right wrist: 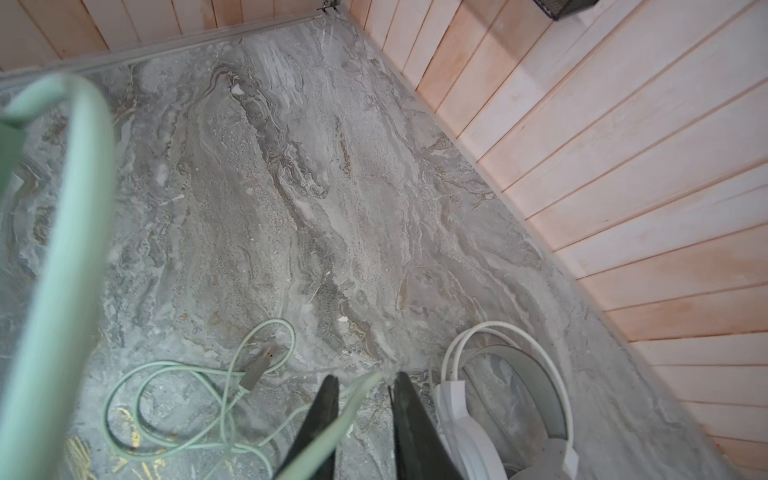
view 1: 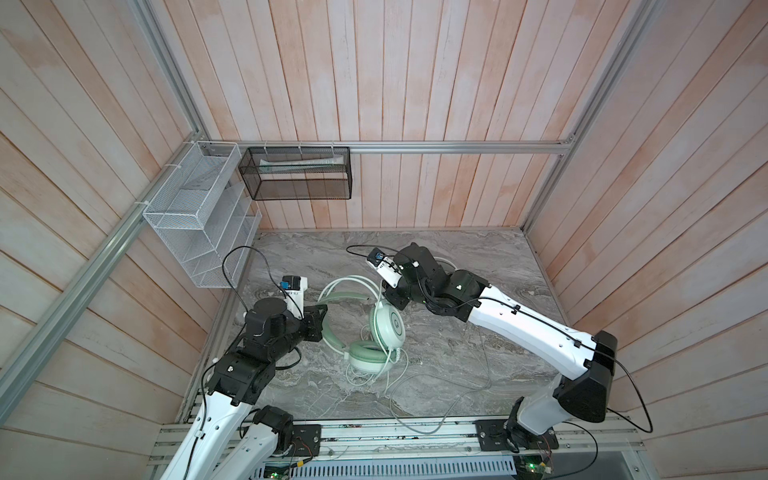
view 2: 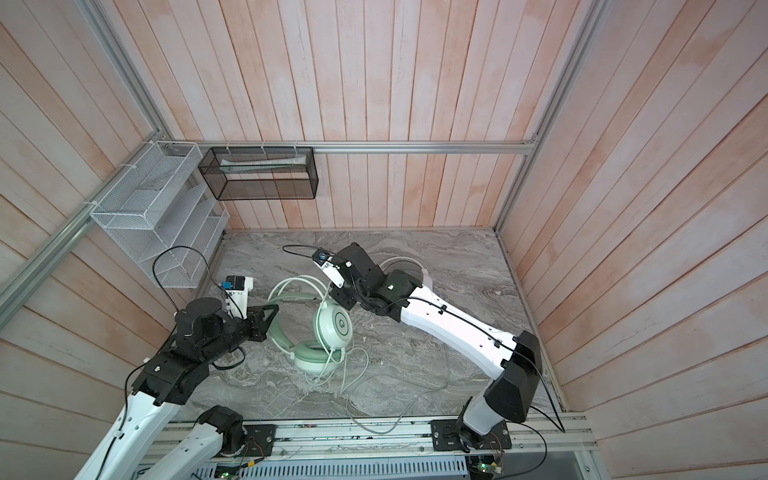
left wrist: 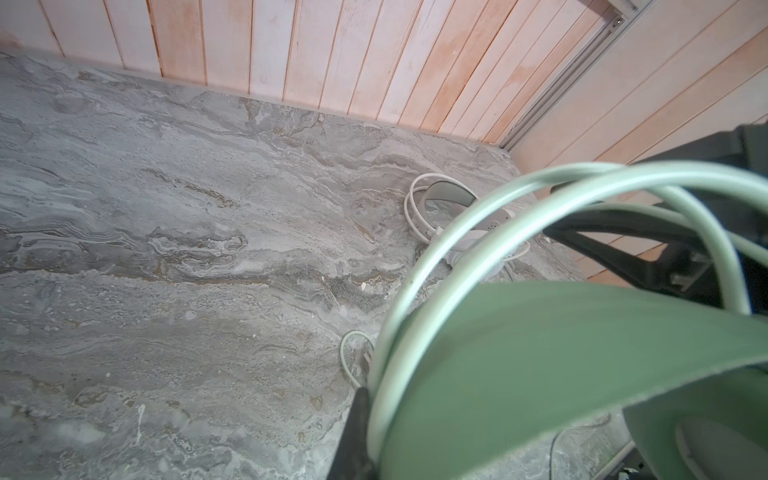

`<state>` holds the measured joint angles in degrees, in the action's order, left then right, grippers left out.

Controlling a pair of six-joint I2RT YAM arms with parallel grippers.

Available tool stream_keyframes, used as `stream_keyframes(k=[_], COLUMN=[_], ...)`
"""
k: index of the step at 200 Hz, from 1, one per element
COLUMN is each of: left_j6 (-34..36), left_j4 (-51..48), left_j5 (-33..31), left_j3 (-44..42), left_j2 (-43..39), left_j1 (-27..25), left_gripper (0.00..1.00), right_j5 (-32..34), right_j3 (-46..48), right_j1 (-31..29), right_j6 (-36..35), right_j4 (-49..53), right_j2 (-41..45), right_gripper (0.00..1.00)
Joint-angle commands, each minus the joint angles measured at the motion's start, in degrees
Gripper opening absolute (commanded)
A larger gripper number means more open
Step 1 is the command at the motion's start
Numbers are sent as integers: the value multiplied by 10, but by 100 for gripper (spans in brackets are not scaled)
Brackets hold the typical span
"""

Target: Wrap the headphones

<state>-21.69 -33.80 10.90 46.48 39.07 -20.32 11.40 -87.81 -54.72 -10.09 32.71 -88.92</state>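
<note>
The mint-green headphones (view 1: 392,324) (view 2: 338,324) lie mid-table, one cup showing its ringed logo, the other cup (view 1: 368,357) pad up. My left gripper (view 1: 322,316) (left wrist: 374,432) is shut on their headband (left wrist: 540,353), which is raised off the table. My right gripper (view 1: 390,297) (right wrist: 365,378) is open just behind the logo cup, and the green cord (right wrist: 353,399) runs loosely between its jaws. The rest of the cord (view 1: 436,386) trails in loops toward the front, with its plug (right wrist: 259,370) on the table. The white headphones (view 2: 399,264) (right wrist: 498,415) lie behind the right arm, mostly hidden.
A white wire rack (view 1: 199,216) hangs on the left wall and a black mesh basket (view 1: 297,172) on the back rail. Wooden walls close in the marble table (view 1: 498,257) on three sides. An aluminium rail (view 1: 374,432) runs along the front edge.
</note>
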Motion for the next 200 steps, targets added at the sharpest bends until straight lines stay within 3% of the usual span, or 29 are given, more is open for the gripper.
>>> stream_keyframes(k=[1, 8, 36, 91, 124, 155, 200], left_j6=[-53, -58, -75, -129, -173, -225, -291], left_j4=[52, 52, 44, 37, 37, 24, -1], left_j5=[50, 55, 57, 54, 59, 51, 39], left_j3=[22, 23, 38, 86, 114, 149, 207], left_j2=[0, 3, 17, 23, 26, 32, 46], left_j1=[-2, -2, -2, -2, -1, 3, 7], left_gripper=[0, 0, 0, 0, 0, 0, 0], right_j5=[-11, -11, -19, -113, -178, -189, -274], right_j3=[17, 20, 41, 158, 288, 401, 563], right_j1=[9, 10, 19, 58, 87, 88, 87], right_j6=[16, 17, 21, 56, 118, 161, 206], right_j4=[-27, -27, -37, -138, -281, -420, -662], right_j2=[24, 27, 51, 150, 226, 272, 277], right_gripper=[36, 42, 55, 67, 74, 75, 77])
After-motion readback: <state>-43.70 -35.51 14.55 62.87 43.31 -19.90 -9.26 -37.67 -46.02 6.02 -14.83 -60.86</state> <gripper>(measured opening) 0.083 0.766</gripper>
